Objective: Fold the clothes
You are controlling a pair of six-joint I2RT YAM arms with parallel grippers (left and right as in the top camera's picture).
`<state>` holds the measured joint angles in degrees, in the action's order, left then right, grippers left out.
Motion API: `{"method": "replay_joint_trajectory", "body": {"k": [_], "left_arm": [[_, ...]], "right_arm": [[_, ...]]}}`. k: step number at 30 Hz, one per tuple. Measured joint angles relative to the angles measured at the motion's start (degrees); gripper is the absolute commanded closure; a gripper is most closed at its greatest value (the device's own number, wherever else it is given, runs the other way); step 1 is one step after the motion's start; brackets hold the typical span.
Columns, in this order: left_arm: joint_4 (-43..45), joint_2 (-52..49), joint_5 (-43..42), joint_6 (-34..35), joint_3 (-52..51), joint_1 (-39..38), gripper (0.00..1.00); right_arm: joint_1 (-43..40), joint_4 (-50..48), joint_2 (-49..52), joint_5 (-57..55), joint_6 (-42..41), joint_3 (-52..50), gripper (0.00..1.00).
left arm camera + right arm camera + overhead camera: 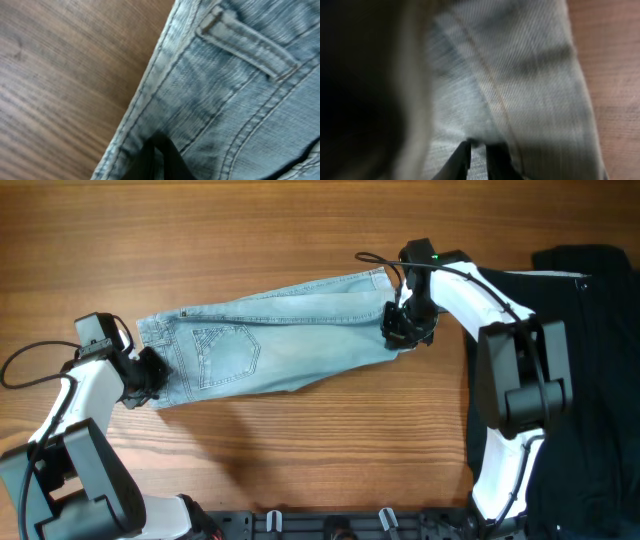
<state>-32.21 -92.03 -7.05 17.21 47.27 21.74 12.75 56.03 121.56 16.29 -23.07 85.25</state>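
The light blue denim shorts (pixel 270 340) lie stretched across the wooden table, waistband at the left, leg hem at the right, one stitched back pocket facing up. My left gripper (pixel 150 375) is shut on the waistband edge; the left wrist view shows its black fingers (pixel 160 157) pinching the denim (pixel 225 100) below a belt loop (pixel 247 42). My right gripper (pixel 400 330) is slightly open at the leg end; the right wrist view shows its fingers (pixel 479 155) parted over the cloth (pixel 520 85).
A larger black garment (pixel 590 380) lies at the right edge of the table, under the right arm. Bare wood table (pixel 250 230) surrounds the shorts. A black rail (pixel 330 525) runs along the front edge.
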Motion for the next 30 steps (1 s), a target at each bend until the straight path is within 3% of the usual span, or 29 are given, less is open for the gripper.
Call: {"method": "replay_joint_trajectory", "body": {"k": [3,6,8,10,12,13,14,15,17,20,22,24,28,30], "left_arm": [[-1.9,0.57,0.59,0.0,0.61,0.0,0.89],[-2.32,3.37,1.22,0.0,0.72,0.0,0.85],[-2.8,4.92,1.33,-0.02,0.79,0.02,0.82],[-4.0,5.44,1.42,0.04,0.9,0.0,0.74],[-5.38,5.46,1.42,-0.13,0.9,0.0,0.57],[-5.55,5.49,1.42,0.04,0.9,0.0,0.53],[-5.75,5.46,1.42,-0.31,0.92,0.0,0.61],[-5.81,5.49,1.42,-0.11,0.92,0.0,0.83],[-5.22,5.49,0.04,-0.57,0.92,0.02,0.96],[-1.64,5.49,-8.35,-4.81,0.92,-1.95,0.96],[-0.94,5.44,-10.49,-7.37,0.92,-5.33,0.96],[-0.92,4.7,-11.52,-9.31,0.92,-9.18,0.88],[-0.63,1.79,-9.46,-10.78,0.92,-12.22,0.78],[0.85,1.49,-8.85,-10.97,0.92,-12.22,0.84]], "right_arm": [[-0.35,-7.85,-1.9,-0.04,2.03,-0.15,0.96],[-0.48,-26.45,-0.94,0.33,-3.34,-0.94,0.94],[-1.03,-44.0,0.15,6.58,-5.44,-1.22,0.88],[-2.49,-53.53,0.13,15.41,-8.37,0.33,0.86],[-5.18,-49.57,-1.42,21.31,-9.73,1.92,0.76],[-6.32,-41.51,-2.64,21.99,-7.52,2.25,0.73],[-6.99,-35.85,-3.43,21.86,-5.49,2.4,0.74],[-7.37,-28.24,-4.02,21.38,-1.42,2.54,0.77],[-6.82,-19.12,-4.15,20.81,6.58,2.47,0.83],[-3.85,-14.21,-4.26,14.51,10.38,0.57,0.92],[-1.46,-10.56,-4.26,6.54,6.86,-2.43,0.91],[-0.87,-9.31,-4.26,-0.5,1.18,-7.32,0.96],[-0.96,-8.13,-7.17,-2.86,-2.25,-11.74,0.92],[-1.01,-7.39,-7.52,-2.25,1.97,-11.58,0.85]]}}
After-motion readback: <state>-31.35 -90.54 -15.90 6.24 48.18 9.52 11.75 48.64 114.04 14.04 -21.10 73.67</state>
